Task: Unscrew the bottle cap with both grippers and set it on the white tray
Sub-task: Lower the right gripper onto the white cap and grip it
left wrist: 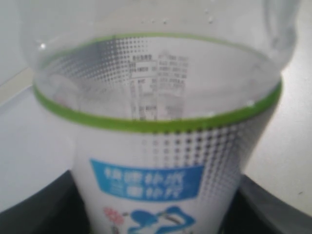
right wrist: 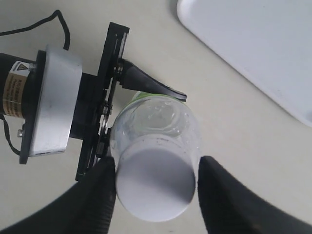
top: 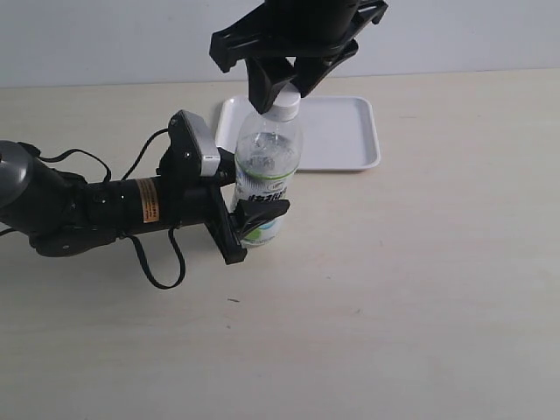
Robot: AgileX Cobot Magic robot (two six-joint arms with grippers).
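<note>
The clear bottle [top: 267,157] is held up off the table in front of the white tray [top: 341,131]. My left gripper [top: 249,188] reaches in from the left and is shut on the bottle's labelled lower body; the label fills the left wrist view [left wrist: 156,97] between the black fingers. The white bottle cap [top: 287,107] sits on the neck. My right gripper [top: 287,92] comes down from above and straddles the cap [right wrist: 155,185]. One finger [right wrist: 97,195] touches the cap's side. The other finger [right wrist: 229,200] stands a narrow gap off it.
The white tray [right wrist: 253,44] lies empty just behind the bottle. The left arm [top: 87,210] with its orange label and looping cables lies across the table's left side. Bare beige tabletop [top: 394,289] spreads to the front and right.
</note>
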